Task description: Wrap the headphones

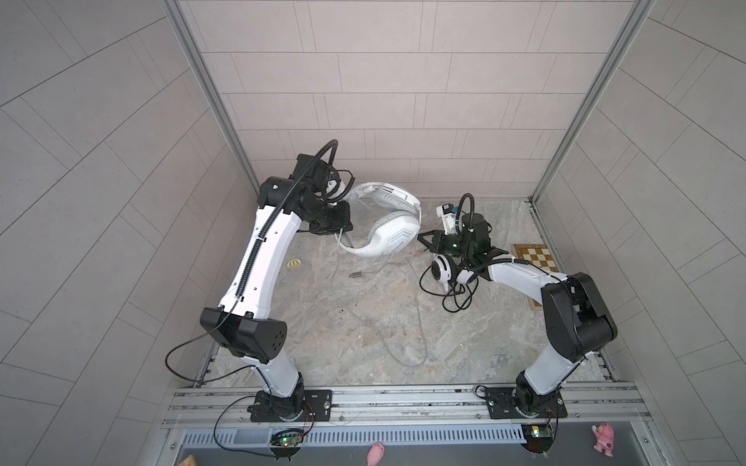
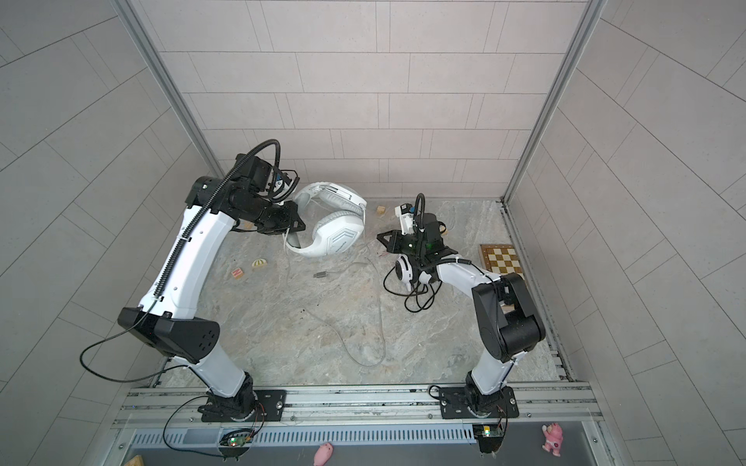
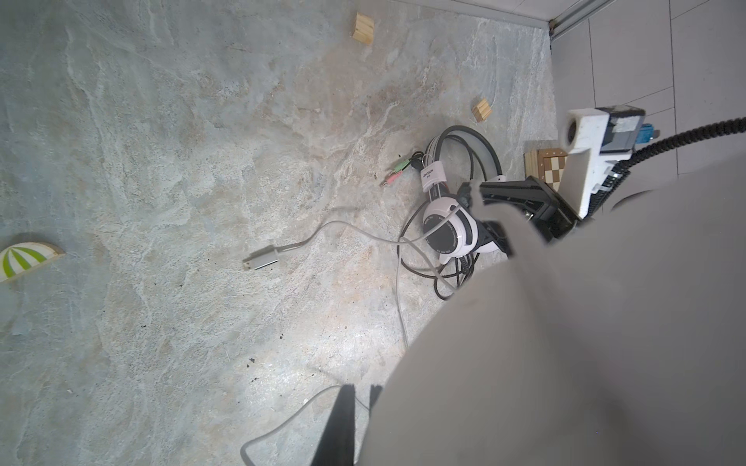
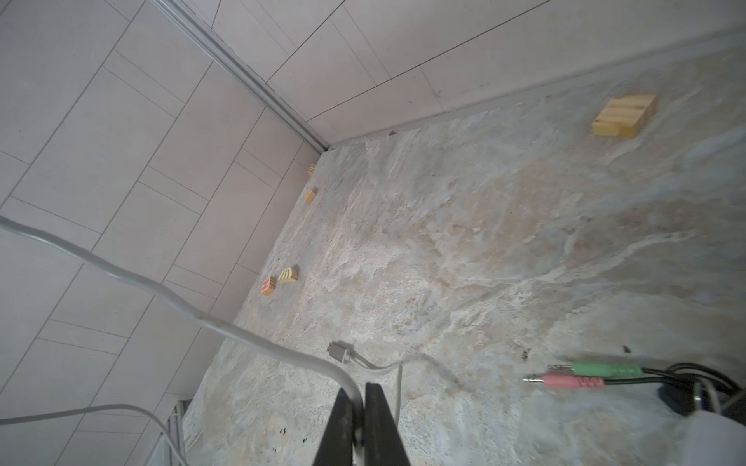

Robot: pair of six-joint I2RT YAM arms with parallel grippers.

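So the tiled walls take up most of both top views, and the white headset (image 1: 387, 226) is the biggest thing on show. It's all white, with fat grey-white ear pads and a chevron pattern on the outer cup. It hangs in the air over the back left of the table, with the left gripper (image 1: 343, 241) clamped shut on it down by the end of the headband. Exactly which bit is pinched is hard to say, since in the left wrist view the headset is just a big grey blur filling the corner.

The other headset (image 1: 442, 268) is smaller, black and white with round cups and thin black band wires. It lies flat on the table at the right, partly under the right arm and near the chessboard (image 1: 537, 258).

The grey cable (image 1: 420, 322) drops from the white headset and makes a long loop across the middle of the table. The right gripper (image 4: 358, 389) has its jaws closed tight on a raised stretch of it.

The black cable (image 1: 456, 298) sits in a loose tangle touching its headset.

The grey USB plug (image 4: 341, 351) lies flat mid-table, and the green and pink jacks (image 4: 585, 375) rest side by side nearby.
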